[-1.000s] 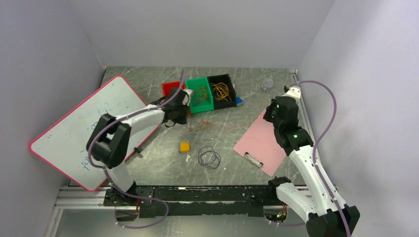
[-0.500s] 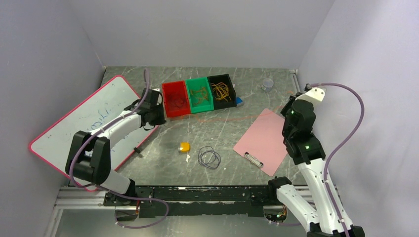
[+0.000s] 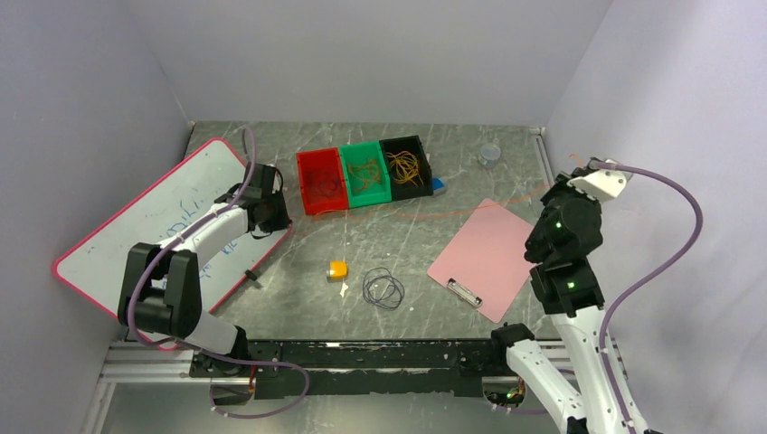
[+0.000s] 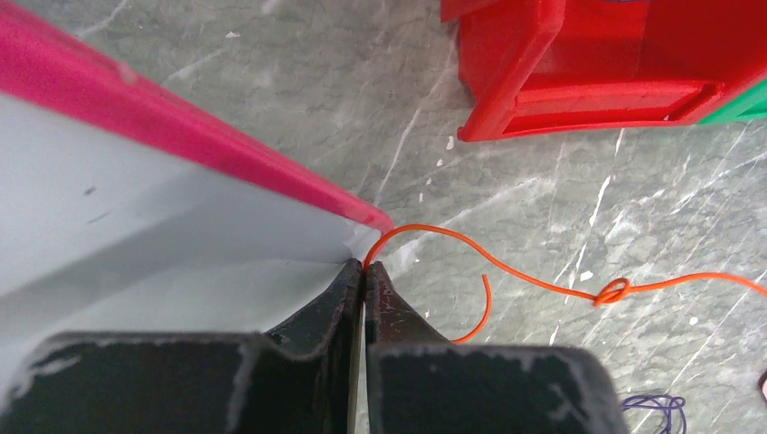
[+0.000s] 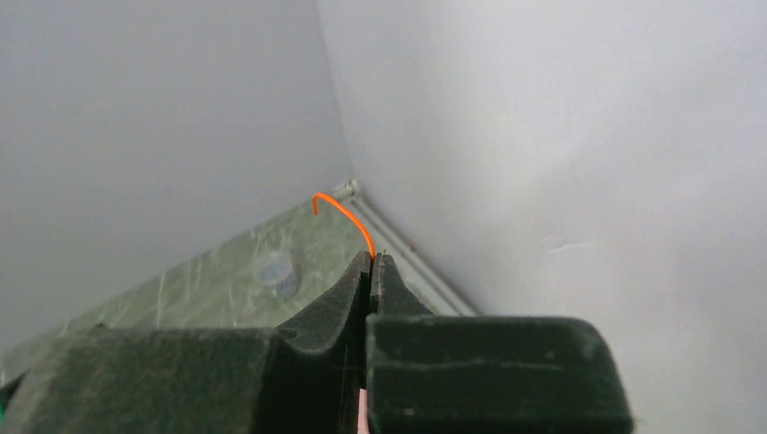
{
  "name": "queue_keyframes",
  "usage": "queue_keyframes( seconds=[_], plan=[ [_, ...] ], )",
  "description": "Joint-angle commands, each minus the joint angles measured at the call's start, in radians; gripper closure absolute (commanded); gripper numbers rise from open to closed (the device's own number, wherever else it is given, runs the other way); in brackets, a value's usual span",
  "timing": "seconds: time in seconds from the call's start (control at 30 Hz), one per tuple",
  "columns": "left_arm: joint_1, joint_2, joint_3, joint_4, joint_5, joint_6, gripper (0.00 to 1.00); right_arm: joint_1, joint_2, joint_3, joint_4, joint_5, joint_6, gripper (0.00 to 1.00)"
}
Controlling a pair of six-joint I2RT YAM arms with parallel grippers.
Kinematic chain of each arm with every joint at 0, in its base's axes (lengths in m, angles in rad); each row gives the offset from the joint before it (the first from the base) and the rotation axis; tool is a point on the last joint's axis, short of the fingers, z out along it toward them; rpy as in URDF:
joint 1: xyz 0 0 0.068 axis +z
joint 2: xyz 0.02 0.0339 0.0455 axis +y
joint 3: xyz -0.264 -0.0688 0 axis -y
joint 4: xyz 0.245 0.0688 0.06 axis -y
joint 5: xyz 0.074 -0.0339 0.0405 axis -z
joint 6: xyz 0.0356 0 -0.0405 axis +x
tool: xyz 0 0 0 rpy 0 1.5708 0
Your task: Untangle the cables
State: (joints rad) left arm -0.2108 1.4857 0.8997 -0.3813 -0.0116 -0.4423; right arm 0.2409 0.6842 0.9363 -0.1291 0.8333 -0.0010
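Note:
A thin orange cable runs stretched across the table between both grippers. My left gripper is shut on its left end at the whiteboard's corner; the left wrist view shows the cable leaving the shut tips, with a small knot further along. My right gripper is raised near the right wall and shut on the other end. In the right wrist view a short orange tail curls above the tips. More cables lie in the green bin and black bin. A dark loop lies on the table.
A pink-framed whiteboard lies at the left, under my left gripper. A red bin stands beside the green one. A pink clipboard lies right of centre, a yellow block near the middle, and a small clear cup at the back right.
My left gripper moved left from the bins to the whiteboard's corner. My right gripper moved right and up toward the wall. The orange cable drew out straight between them.

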Motion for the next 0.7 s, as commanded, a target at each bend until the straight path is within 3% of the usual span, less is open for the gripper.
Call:
queue_keyframes(
  seconds=[0.0, 0.2, 0.67],
  plan=[
    [0.013, 0.013, -0.004, -0.003, 0.023, -0.006, 0.93, -0.010, -0.024, 0.024, 0.213, 0.095, -0.165, 1.00],
    [0.013, 0.019, 0.001, 0.002, 0.046, 0.002, 0.93, -0.009, -0.019, 0.115, 0.200, 0.044, -0.189, 1.00],
    [-0.019, -0.098, 0.021, -0.006, 0.055, 0.061, 0.93, -0.009, 0.044, 0.190, -0.091, -0.373, 0.005, 1.00]
  ],
)
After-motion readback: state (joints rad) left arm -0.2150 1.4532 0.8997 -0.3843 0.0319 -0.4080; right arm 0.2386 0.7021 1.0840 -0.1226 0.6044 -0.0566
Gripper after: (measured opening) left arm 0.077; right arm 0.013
